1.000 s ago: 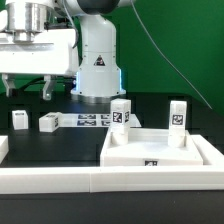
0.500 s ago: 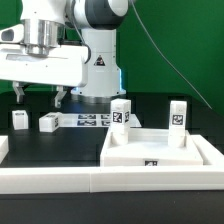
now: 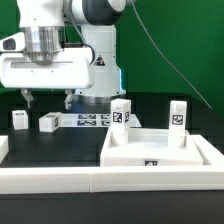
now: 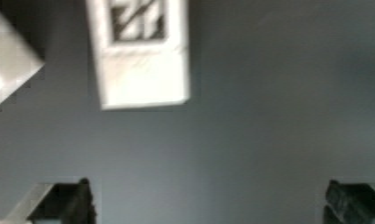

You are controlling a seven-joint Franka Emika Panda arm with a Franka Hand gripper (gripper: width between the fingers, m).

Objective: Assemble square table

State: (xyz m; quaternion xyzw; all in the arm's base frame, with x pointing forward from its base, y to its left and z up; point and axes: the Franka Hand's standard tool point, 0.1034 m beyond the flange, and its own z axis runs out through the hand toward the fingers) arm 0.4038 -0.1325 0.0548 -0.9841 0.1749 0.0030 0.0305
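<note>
The square table's top (image 3: 130, 152) sits on the exterior view's right of the counter (image 3: 60, 148), rim up. It's pushed against the long white rail (image 3: 60, 182) at the front (my guess: the rail stops it skidding while legs get twisted in). Two legs stand upright at its far corners, the first standing leg (image 3: 120, 113) and the second standing leg (image 3: 177, 114). Whether they're fully seated, I can't tell.

The other two legs are loose, well apart from the top on the exterior view's left. The lying leg (image 3: 48, 122) is on its side, and the end leg (image 3: 19, 119) looks to be on its side too. Just beside them is the marker board (image 3: 90, 120).

The gripper (image 3: 47, 103) hangs above the lying leg, fingers (image 3: 67, 100) spread wide and holding nothing. In the wrist view that leg (image 4: 143, 60) is not between the fingers (image 4: 63, 203), only bare counter is. So I'd say it's lining up a grab and needs to shift over before dropping.
</note>
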